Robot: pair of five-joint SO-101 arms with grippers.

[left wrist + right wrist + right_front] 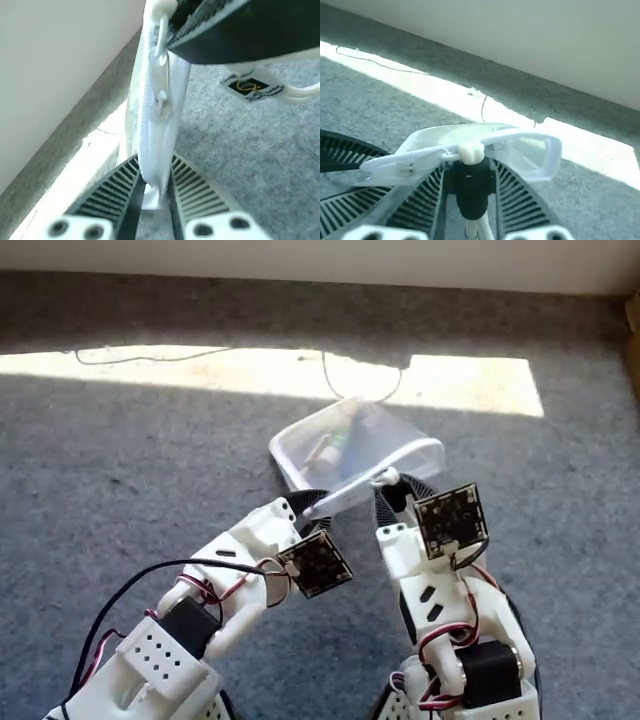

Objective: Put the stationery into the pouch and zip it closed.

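the pouch [365, 445] is clear, glossy, smooth plastic, and the carpet [150, 470] is rough, matt pile.

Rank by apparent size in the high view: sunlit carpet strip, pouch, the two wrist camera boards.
1. sunlit carpet strip
2. pouch
3. left wrist camera board and right wrist camera board: look alike, not ranked.

The desk [120, 460], covered in grey carpet-like fabric, carried a bright strip of sunlight [150, 370] across its far side, with a thin dark cable [150, 358] lying along that strip and the clear pouch [355, 445] at the strip's near edge.
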